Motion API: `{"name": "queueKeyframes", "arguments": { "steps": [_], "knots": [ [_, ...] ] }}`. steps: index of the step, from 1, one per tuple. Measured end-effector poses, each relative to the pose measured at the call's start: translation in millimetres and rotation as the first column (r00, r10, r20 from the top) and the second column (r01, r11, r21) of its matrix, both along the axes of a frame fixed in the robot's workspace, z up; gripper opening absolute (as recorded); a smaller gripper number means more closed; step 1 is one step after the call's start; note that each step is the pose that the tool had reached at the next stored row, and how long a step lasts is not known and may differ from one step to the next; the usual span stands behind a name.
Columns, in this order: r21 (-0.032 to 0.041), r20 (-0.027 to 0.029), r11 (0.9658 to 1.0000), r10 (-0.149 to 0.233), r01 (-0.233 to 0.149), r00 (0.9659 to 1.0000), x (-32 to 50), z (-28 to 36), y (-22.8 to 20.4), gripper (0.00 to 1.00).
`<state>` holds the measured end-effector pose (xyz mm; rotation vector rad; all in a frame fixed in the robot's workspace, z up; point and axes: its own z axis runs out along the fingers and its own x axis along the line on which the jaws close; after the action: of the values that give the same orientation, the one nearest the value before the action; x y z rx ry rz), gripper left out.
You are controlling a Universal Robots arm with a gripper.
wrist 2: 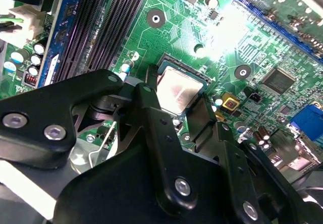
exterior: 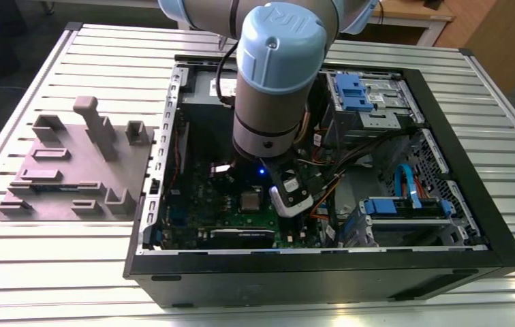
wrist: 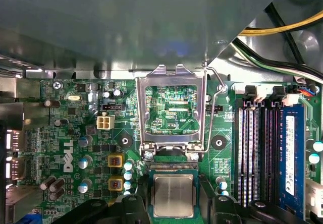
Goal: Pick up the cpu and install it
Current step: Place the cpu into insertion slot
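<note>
The pincer (wrist: 174, 199) straddles the cpu (wrist: 173, 191) at the socket (wrist: 173, 167), beside the opened retaining frame (wrist: 171, 108). Whether it grips cannot be told. Keep the cpu level, corners aligned, without pressing.

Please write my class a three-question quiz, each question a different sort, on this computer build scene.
1. True or false: the metal retention frame is shut over the cpu.
2. Where is the cpu? A on the grey fixture; B at the socket of the green motherboard; C in a blue drive bay.
3. Which part is the gripper nearest?
Key: 1 false, the frame stands open; 2 B; 3 the cpu.
</note>
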<state>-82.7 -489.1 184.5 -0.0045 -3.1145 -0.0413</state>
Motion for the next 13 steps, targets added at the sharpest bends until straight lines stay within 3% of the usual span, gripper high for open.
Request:
{"name": "queueKeyframes", "arguments": {
  "steps": [5,6,13],
  "knots": [
    [0.0008,0.0006,1.0000,0.000,0.000,1.0000,0.2,-0.5,0.2,0.48],
    [0.0008,0.0003,1.0000,0.000,0.000,1.0000,0.1,-0.4,0.2,0.53],
    [0.0009,0.0004,1.0000,0.000,0.000,1.0000,0.0,0.6,0.1,0.53]
  ]
}}
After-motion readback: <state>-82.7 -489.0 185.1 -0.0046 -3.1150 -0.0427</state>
